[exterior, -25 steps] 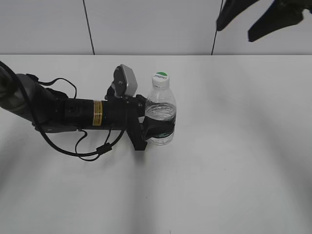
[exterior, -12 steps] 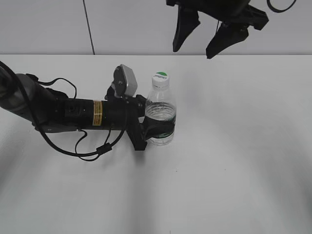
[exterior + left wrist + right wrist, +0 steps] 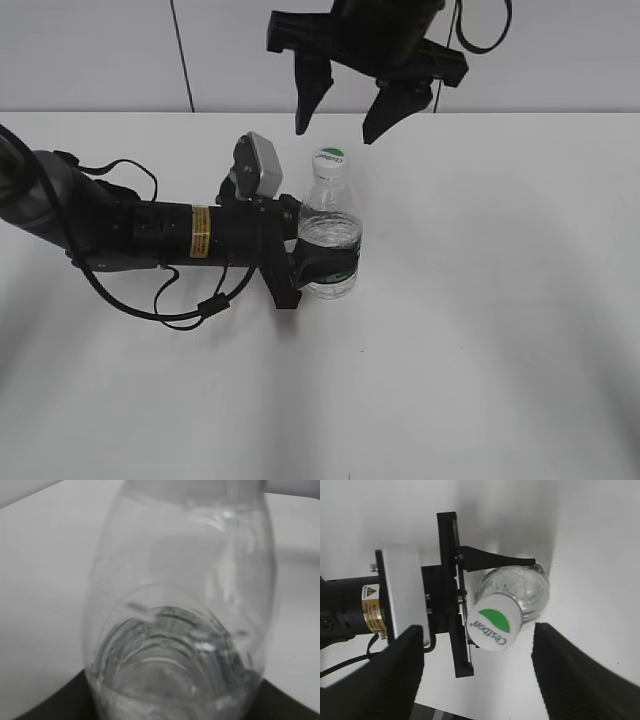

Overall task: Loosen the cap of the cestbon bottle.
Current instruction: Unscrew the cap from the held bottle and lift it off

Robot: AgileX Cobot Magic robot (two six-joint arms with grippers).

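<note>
Small clear plastic cestbon bottle (image 3: 330,232) upright mid-bench (image 3: 480,330), left claw (image 3: 300,262) clamped round green-label band from 9 o'clock. Right claw (image 3: 340,122) spread wide, empty, above round white green-marked cap (image 3: 493,622). Advice: centre over cap, descend straight, pinch cap evenly, twist while left steadies body.

The cestbon bottle (image 3: 329,232), a small clear plastic bottle with ribbed shoulders and a dark band around its lower body, is seen standing upright on the white table, partly filled with water. It is topped by the cap (image 3: 328,160), a small round white screw cap marked with a green half-circle and dark "Cestbon" lettering (image 3: 493,623). The cap is seated on the neck, squarely and untilted.
</note>
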